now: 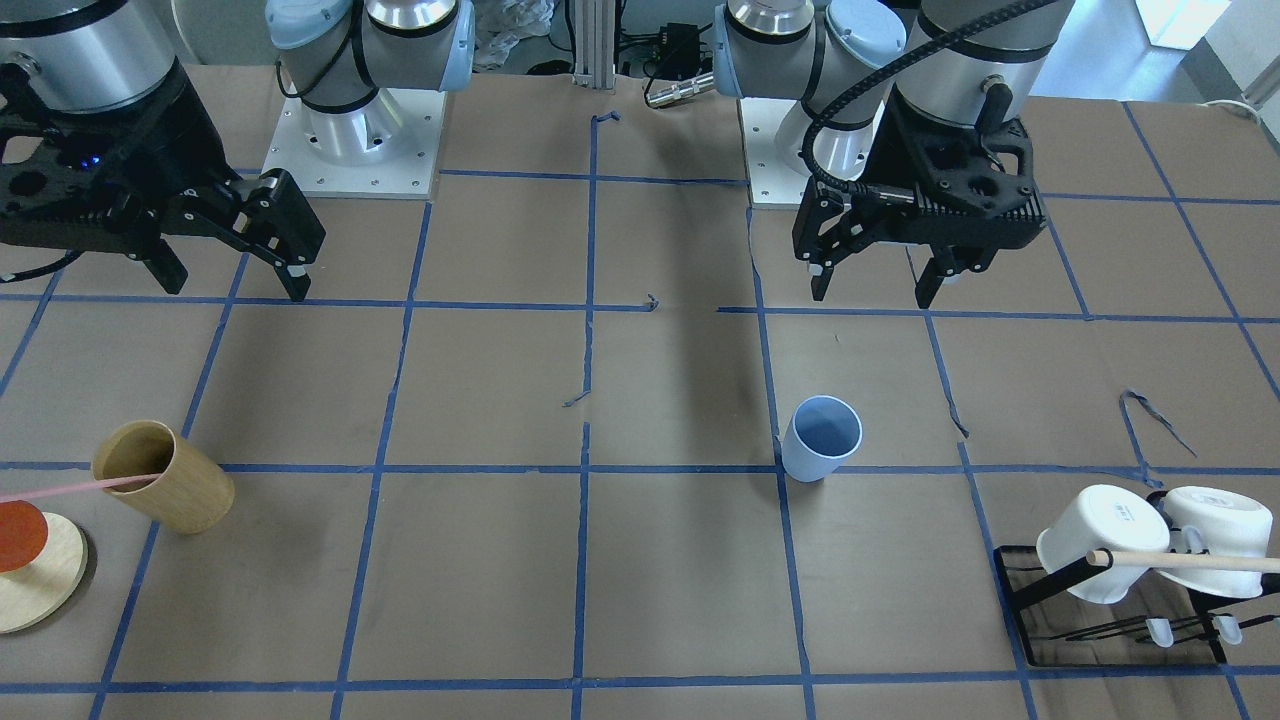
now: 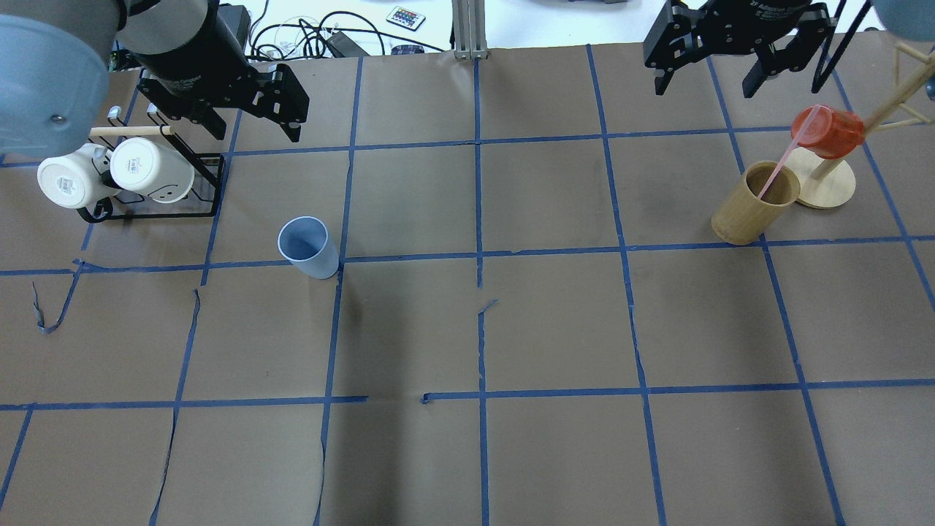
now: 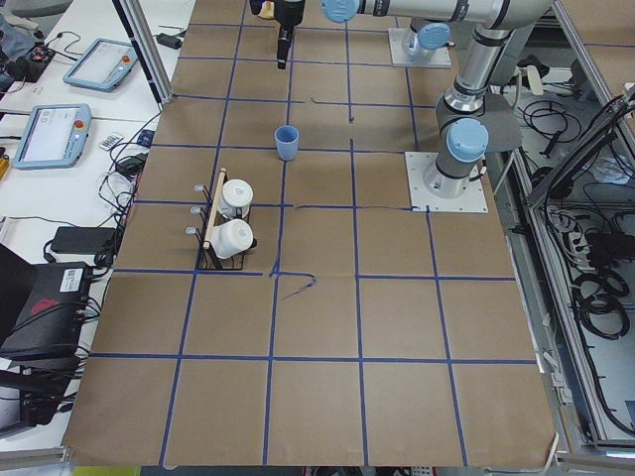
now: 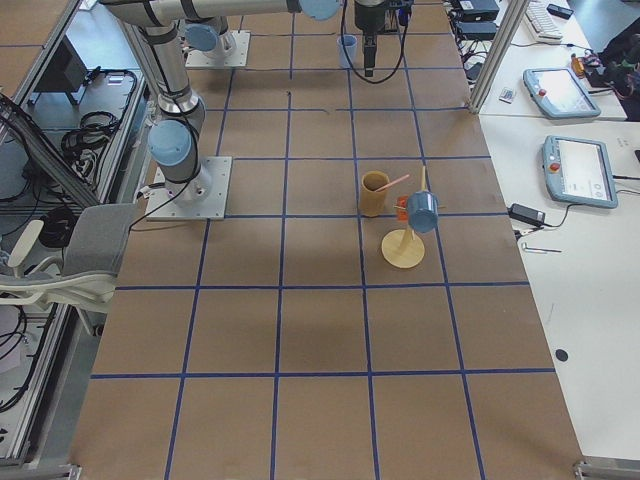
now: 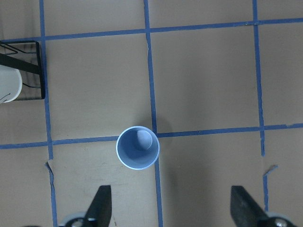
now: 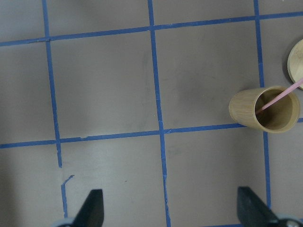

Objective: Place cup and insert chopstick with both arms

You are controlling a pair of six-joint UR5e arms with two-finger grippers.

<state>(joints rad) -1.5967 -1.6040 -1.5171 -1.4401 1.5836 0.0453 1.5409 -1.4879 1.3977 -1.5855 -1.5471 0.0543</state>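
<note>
The light blue cup (image 1: 822,438) stands upright and empty on the brown table, also in the overhead view (image 2: 308,248). My left gripper (image 1: 875,285) hovers open and empty above and behind it; in the left wrist view the cup (image 5: 138,147) lies just ahead of the spread fingertips (image 5: 102,203). The pink chopstick (image 2: 785,159) leans inside the tan wooden cup (image 2: 756,203), also seen in the right wrist view (image 6: 279,98). My right gripper (image 2: 705,84) is open and empty, raised beyond the tan cup.
A black rack (image 2: 212,183) holding two white mugs (image 2: 150,168) and a wooden rod (image 1: 1190,562) sits at the robot's far left. A wooden stand (image 2: 825,186) with a red cup (image 2: 829,131) stands beside the tan cup.
</note>
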